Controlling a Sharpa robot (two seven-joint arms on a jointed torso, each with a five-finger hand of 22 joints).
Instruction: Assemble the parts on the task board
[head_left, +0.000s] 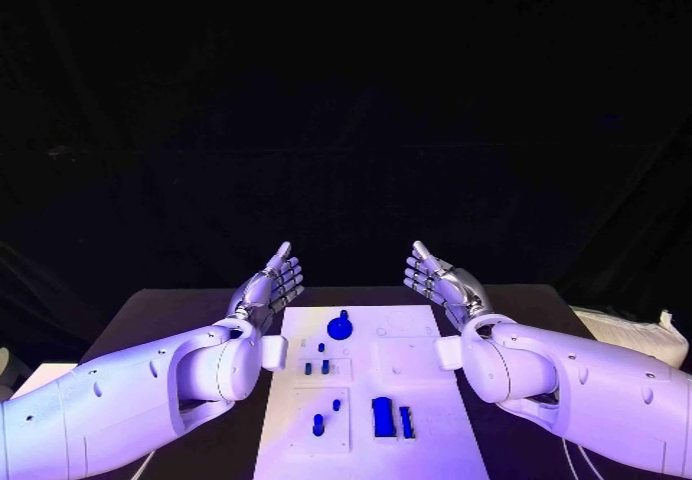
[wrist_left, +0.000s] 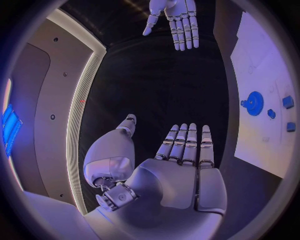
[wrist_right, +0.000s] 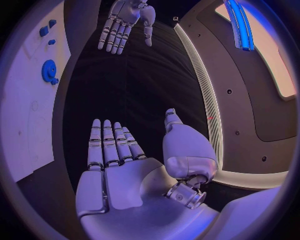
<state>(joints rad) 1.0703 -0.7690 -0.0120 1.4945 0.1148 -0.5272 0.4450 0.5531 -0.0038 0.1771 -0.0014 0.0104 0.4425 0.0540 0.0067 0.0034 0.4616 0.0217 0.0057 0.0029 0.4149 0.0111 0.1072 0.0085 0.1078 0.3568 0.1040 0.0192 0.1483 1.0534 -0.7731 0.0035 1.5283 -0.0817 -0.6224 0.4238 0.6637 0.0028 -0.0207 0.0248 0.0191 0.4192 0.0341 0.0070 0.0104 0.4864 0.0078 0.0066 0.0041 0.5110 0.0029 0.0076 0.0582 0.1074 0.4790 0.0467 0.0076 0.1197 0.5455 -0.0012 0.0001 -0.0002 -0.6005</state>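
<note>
Lying nearest on the task board (head_left: 433, 440), a tall blue block (head_left: 382, 416) and thin piece (head_left: 407, 422) sit beside small pegs (head_left: 319, 424); a blue gear (head_left: 340, 325) lies at the far end. Risk: these parts are tiny and close together, so a broad reach could probably knock neighbours out of place. Left hand (head_left: 270, 284) and right hand (head_left: 440, 279) hover past the board's far corners, palms facing, fingers straight, both released, holding nothing.

A black table (head_left: 173, 310) backed by black cloth; a pale crumpled object (head_left: 635, 335) at its right edge.
</note>
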